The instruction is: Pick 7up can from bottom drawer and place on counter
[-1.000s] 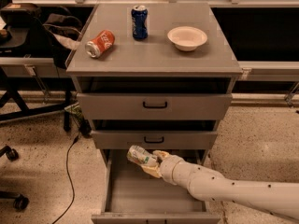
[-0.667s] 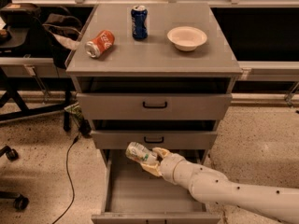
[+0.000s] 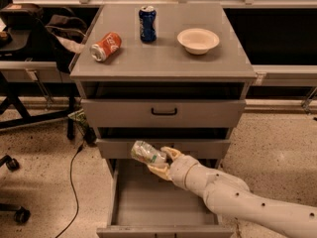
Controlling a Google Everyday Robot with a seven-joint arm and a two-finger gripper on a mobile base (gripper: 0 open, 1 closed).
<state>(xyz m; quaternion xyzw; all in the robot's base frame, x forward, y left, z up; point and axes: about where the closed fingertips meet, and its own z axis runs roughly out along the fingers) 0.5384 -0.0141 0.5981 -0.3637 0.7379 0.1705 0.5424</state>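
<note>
The 7up can (image 3: 147, 153), pale silver with green marks, lies on its side in my gripper (image 3: 162, 161), which is shut on it. I hold it above the open bottom drawer (image 3: 153, 202), in front of the middle drawer's face. My white arm reaches in from the lower right. The counter (image 3: 163, 58) is the grey top of the cabinet, well above the can.
On the counter an orange can (image 3: 106, 46) lies on its side at the left, a dark blue can (image 3: 147, 24) stands at the back, and a white bowl (image 3: 198, 40) sits at the right. An office chair (image 3: 20, 43) and a floor cable (image 3: 72, 182) are at the left.
The gripper with the can has risen slightly and shifted a little left in front of the middle drawer. The things on the counter have not moved.
</note>
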